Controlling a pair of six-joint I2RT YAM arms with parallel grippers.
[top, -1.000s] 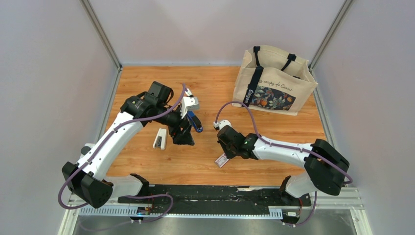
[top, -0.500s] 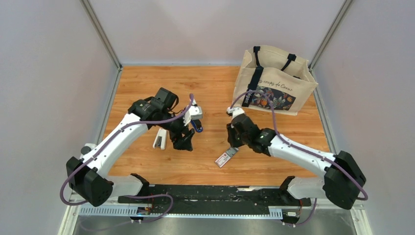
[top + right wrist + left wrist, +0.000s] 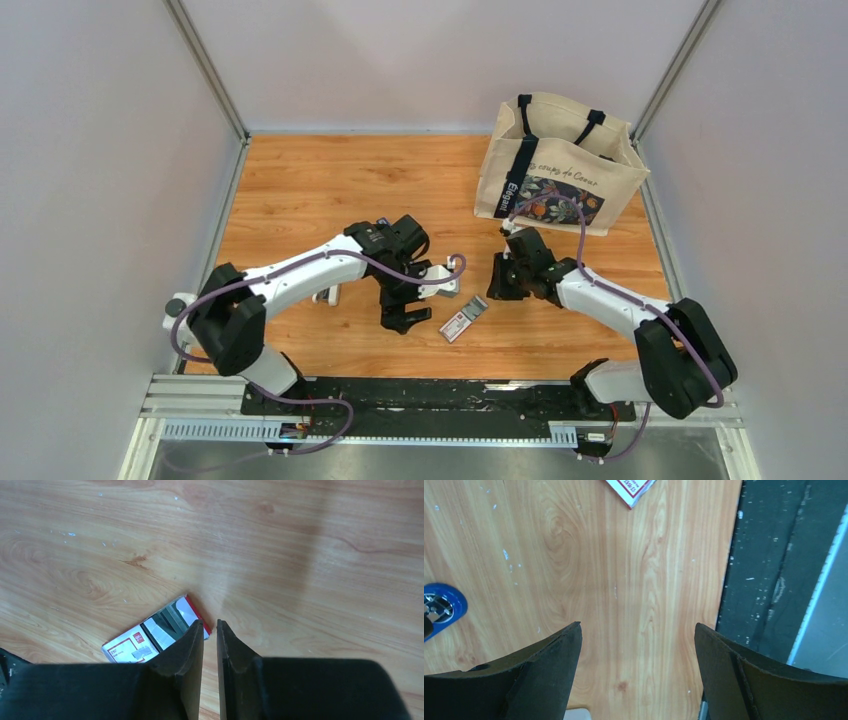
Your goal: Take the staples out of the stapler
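Observation:
Only one rounded end of the dark-blue stapler (image 3: 440, 607), with a silver part, shows at the left edge of the left wrist view, lying on the table. In the top view it is mostly hidden under the left arm. My left gripper (image 3: 405, 316) (image 3: 636, 630) is wide open and empty, low over bare wood beside that end. My right gripper (image 3: 500, 290) (image 3: 210, 622) is shut with only a thin slit between its fingers and holds nothing. It hovers just right of a red-and-white staple box (image 3: 464, 320) (image 3: 150, 639) that lies flat; the box corner also shows in the left wrist view (image 3: 630, 491).
A white stapler (image 3: 326, 294) lies in front of the left arm, partly hidden by it. A beige tote bag (image 3: 560, 165) stands at the back right. The black rail (image 3: 784, 555) runs along the table's near edge, close to my left gripper.
My left arm has swung forward and right, down toward the near edge; only a small tip of the blue stapler still shows in the top view. My right gripper has moved back and right, away from the staple box.

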